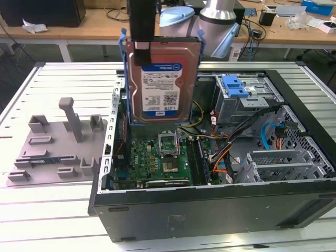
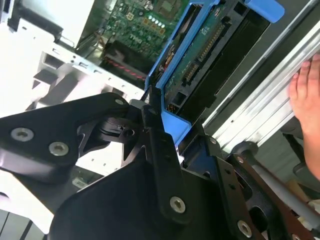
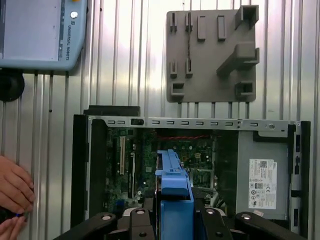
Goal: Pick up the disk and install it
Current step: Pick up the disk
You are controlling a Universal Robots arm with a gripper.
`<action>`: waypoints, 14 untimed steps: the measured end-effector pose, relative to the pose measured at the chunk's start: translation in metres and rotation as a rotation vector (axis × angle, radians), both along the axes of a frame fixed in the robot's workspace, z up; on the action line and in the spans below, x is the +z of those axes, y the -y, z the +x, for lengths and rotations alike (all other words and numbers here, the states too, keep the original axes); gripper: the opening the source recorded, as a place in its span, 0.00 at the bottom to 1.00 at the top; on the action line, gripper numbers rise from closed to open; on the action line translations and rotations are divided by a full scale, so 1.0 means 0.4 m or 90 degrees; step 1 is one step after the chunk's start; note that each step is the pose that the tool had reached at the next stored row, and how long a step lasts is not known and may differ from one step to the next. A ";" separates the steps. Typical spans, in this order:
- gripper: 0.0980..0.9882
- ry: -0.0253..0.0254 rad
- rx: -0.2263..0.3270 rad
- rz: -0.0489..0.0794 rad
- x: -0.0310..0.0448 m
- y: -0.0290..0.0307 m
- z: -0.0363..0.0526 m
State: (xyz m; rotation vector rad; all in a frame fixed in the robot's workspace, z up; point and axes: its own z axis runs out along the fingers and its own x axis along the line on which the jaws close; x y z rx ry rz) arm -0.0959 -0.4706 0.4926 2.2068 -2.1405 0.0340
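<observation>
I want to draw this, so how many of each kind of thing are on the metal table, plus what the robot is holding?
hard drive, gripped in the robot's hand: 1
open computer case: 1
grey fixture plate: 1
teach pendant: 1
Total: 4

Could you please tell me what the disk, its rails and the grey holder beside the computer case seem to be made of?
Disk: likely metal, since its bare face has a sheen around a white-and-blue paper label.
Rails: blue plastic, smooth and evenly coloured.
Holder: matt grey plastic by its look, perhaps printed; that stays open.
</observation>
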 end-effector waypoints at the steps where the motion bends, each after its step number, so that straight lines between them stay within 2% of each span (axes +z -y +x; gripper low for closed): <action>1: 0.30 0.0000 0.000 0.000 0.000 0.005 0.008; 6: 0.30 -0.0003 0.000 0.000 0.000 0.030 0.052; 8: 0.30 -0.0004 0.000 0.000 0.000 0.049 0.086; 10: 0.30 -0.0005 0.000 0.000 0.000 0.058 0.105; 14: 0.30 -0.0007 0.000 0.000 0.000 0.086 0.158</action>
